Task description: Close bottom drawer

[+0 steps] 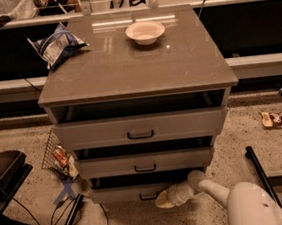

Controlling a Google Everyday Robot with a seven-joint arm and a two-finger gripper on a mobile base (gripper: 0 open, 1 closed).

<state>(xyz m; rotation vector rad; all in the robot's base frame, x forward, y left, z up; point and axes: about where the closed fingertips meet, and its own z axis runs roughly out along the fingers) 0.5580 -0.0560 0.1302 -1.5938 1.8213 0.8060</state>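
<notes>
The grey-beige cabinet [136, 69] has three drawers, all pulled out a little. The bottom drawer [124, 193] is the lowest, with a plain flat front and a small dark bar handle [148, 197]. My gripper [164, 199] comes in low from the right on a white arm [241, 204]. Its tan tip lies against the right part of the bottom drawer's front, right beside the handle. The middle drawer [145, 162] and the larger top drawer [140, 128] sit above it.
A white bowl [145, 32] and a blue chip bag [57, 46] lie on the cabinet top. A wire basket with snacks [57, 156] stands left of the cabinet. A black chair base and cables [19, 197] are at the left, a dark bar [260, 175] and wrappers [280, 117] at the right.
</notes>
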